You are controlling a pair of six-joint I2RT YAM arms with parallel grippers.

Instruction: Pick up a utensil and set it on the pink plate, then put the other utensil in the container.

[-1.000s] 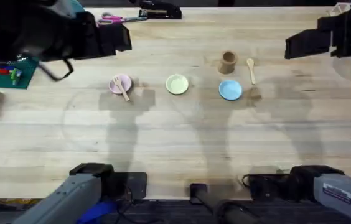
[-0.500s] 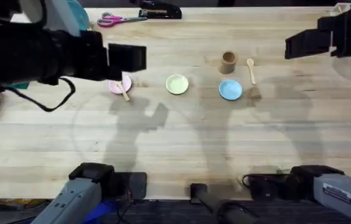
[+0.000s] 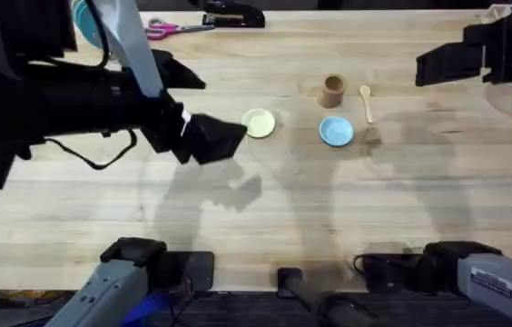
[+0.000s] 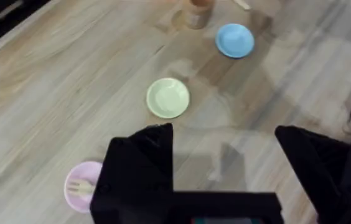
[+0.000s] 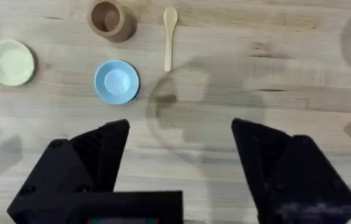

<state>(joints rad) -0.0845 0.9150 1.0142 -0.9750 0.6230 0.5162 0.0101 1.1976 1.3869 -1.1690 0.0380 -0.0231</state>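
The left arm rises large and dark close under the overhead camera, stretching toward the table's middle, its left gripper [image 4: 224,162] empty with fingers spread wide. The right gripper [image 5: 178,155] hangs high on the far right, fingers likewise parted, holding nothing.

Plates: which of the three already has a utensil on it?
The pink plate, with the wooden fork lying on it. The yellow plate and blue plate are bare.
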